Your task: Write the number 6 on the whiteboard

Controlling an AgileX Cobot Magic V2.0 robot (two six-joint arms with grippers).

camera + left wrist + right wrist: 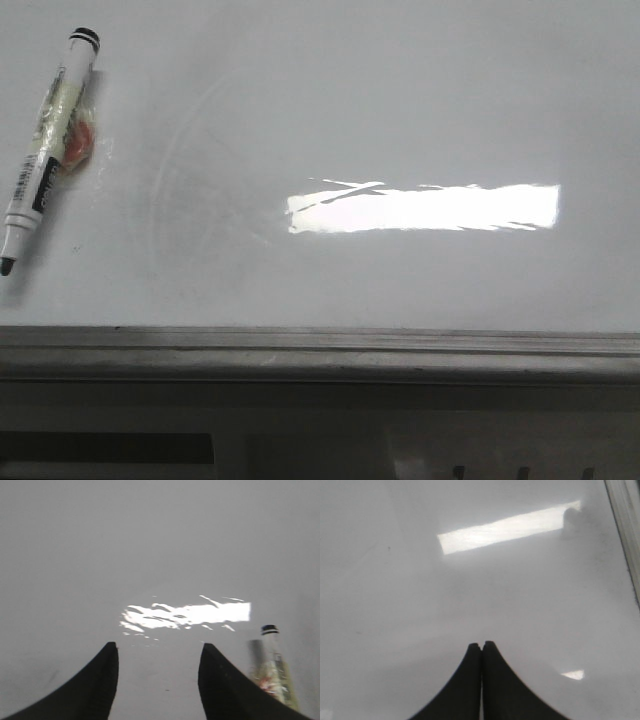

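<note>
No number 6 shows on the whiteboard point(420, 100); only faint erased arcs. The uncapped marker point(48, 140) lies at ten o'clock, its tip in view. Left gripper point(157, 652) fingers apart, right gripper point(481, 645) fingers together, both empty. An off-centre grab could roll it away.
</note>
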